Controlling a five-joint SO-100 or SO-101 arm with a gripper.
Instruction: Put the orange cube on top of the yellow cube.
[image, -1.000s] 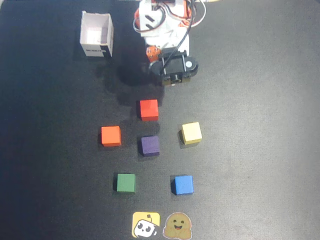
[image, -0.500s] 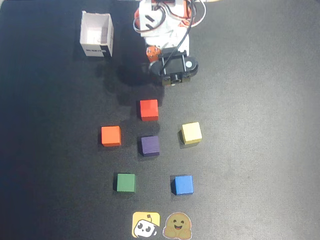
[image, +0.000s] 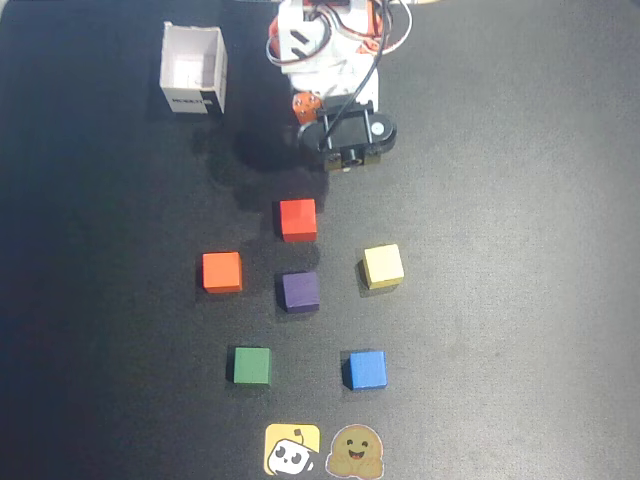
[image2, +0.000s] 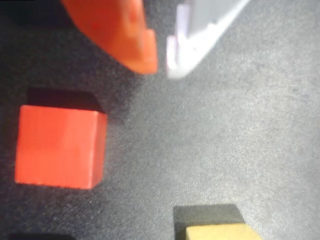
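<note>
Nearest the lens in the overhead view, at six o'clock, lie two cartoon stickers (image: 319, 450); above them sit the green cube (image: 252, 365) and blue cube (image: 367, 369). Next row up: the orange cube (image: 221, 271) at nine o'clock of the purple cube (image: 298, 291), and the yellow cube (image: 382, 266) at three o'clock of it, all apart on the dark counter (image: 520, 300). The red cube (image: 297, 219) stands at twelve o'clock of the purple one. Farther still, the arm is folded near its base, with a white open box (image: 192, 70) at its ten o'clock.

In the wrist view the hand (image2: 161, 62) hangs empty, its orange finger and white finger tips almost meeting with only a slim gap, so nearly closed. That camera shows the red cube and a corner of the yellow one below, not the orange target.

The step in hand appears to be the reach. To do it well, swing toward the overhead view's eight o'clock, spread the fingers before descending, square them to the orange cube's flat faces, and avoid nudging the red neighbour.

Against the earlier overhead frames nothing on the counter has shifted, and the arm shows barely any change.
</note>
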